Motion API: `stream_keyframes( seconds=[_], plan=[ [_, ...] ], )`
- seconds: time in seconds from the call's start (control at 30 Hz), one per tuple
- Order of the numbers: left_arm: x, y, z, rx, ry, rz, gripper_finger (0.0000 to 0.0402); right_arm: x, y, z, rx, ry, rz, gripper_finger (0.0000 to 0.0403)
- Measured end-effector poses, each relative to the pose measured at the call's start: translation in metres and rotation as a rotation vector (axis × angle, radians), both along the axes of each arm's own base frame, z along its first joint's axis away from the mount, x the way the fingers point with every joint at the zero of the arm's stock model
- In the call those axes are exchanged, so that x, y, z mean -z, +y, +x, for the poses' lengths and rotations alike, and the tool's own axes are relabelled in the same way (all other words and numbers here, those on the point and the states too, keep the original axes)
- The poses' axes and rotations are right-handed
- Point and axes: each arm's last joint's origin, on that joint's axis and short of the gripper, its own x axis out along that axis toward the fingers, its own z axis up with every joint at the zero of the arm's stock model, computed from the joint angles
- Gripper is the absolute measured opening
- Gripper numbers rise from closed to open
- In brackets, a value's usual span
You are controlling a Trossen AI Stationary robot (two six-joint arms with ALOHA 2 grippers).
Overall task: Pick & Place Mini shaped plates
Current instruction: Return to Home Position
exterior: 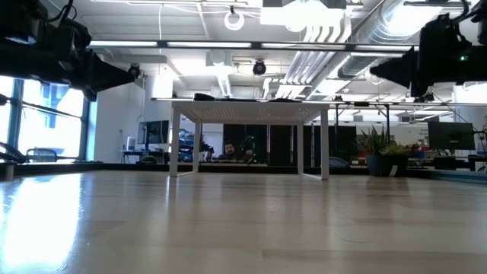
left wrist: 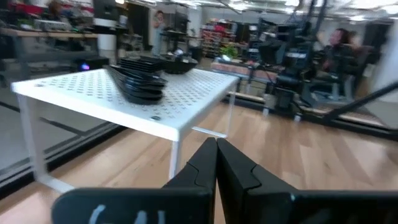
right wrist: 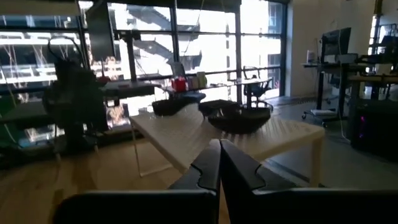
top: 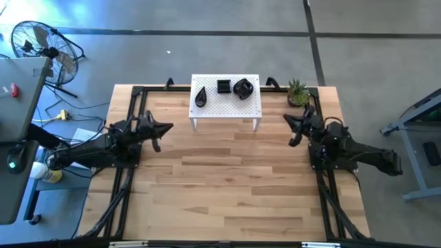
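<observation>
**Plates stacked on stand, both grippers empty**

The mini shaped plates (left wrist: 140, 81) sit in three stacks on the white stand (top: 227, 109) at the far middle of the table (top: 227, 179). The leaf stack (top: 200, 96) is on the left, long axis near-far, tip pointing far. The square stack (top: 224, 87) is in the middle and the rounded stack (top: 242, 89) on the right. The left gripper (top: 169, 127) and right gripper (top: 287, 119) hover either side of the stand, jaws clenched together, holding nothing.

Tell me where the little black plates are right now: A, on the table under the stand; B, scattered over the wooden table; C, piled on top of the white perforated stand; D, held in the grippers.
C: the high view shows the black plates piled in three groups on the white stand, while the left gripper and right gripper are shut, empty, off to either side.
</observation>
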Motion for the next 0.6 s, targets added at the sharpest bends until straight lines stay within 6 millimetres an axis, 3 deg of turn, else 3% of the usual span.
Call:
stream_keyframes(
  seconds=[0.2, 0.6],
  plan=[
    [0.0014, -0.0023, 0.0009, 0.085, 0.015, -0.002, 0.0001, 0.011, -0.002, 0.0012, 0.055, 0.063, 0.117, 0.001],
    [0.002, -0.0023, 0.0012, 0.087, 0.021, -0.005, 0.0001, 0.0113, -0.0022, 0.0017, 0.058, 0.067, 0.12, 0.0011]
  ],
)
